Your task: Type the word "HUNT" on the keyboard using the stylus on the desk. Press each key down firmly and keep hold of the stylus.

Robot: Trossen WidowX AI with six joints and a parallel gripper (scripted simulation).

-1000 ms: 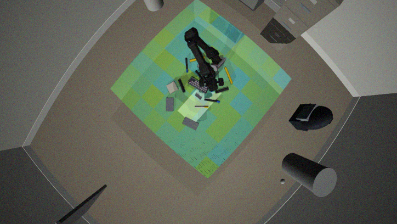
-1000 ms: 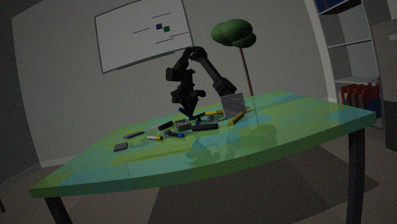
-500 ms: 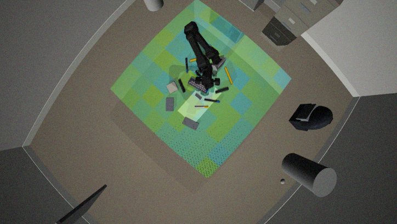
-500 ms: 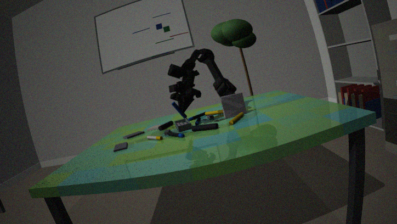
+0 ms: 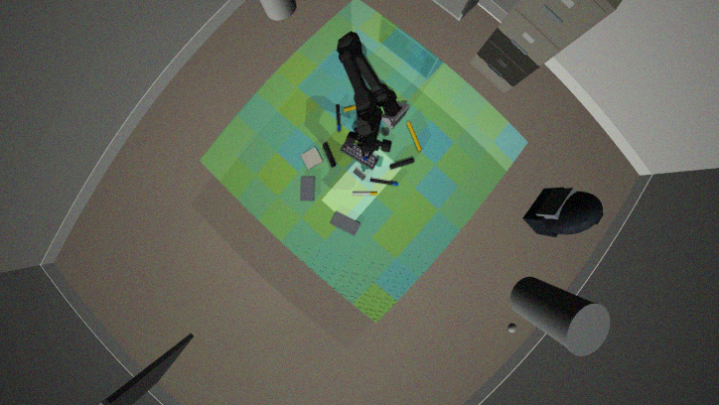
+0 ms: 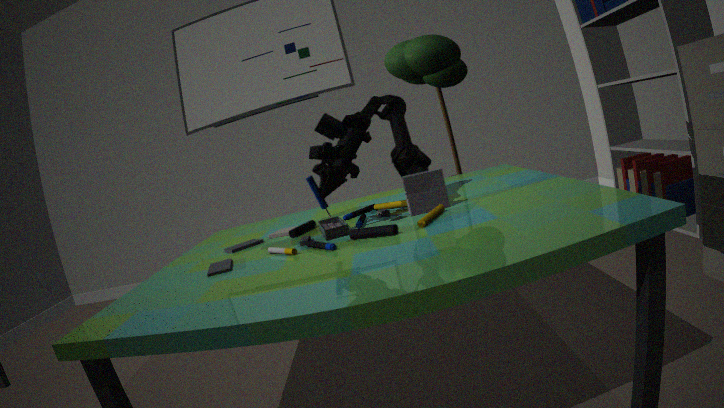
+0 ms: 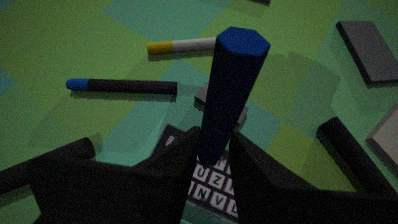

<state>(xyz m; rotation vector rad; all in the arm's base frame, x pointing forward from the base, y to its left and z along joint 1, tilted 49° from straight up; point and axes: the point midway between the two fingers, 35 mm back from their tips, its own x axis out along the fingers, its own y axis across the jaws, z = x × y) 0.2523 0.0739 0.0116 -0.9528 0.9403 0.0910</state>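
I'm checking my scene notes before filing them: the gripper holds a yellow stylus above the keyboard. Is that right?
Not quite: the stylus is blue, as the wrist view shows. The gripper does hold it above the keyboard.

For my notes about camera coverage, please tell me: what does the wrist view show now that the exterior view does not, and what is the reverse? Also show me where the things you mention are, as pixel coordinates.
Only the wrist view shows readable key letters, such as U, Z, N and V, on the keyboard (image 5: 352,148) (image 6: 332,228) (image 7: 212,187).

Only the exterior view shows the whiteboard (image 6: 263,65) and the green-topped plant (image 6: 425,58).

Both show the blue stylus (image 6: 315,191) (image 7: 232,85) held in the end effector (image 6: 321,195) (image 7: 214,135), and the white marker with a yellow end (image 6: 280,250) (image 7: 185,45).
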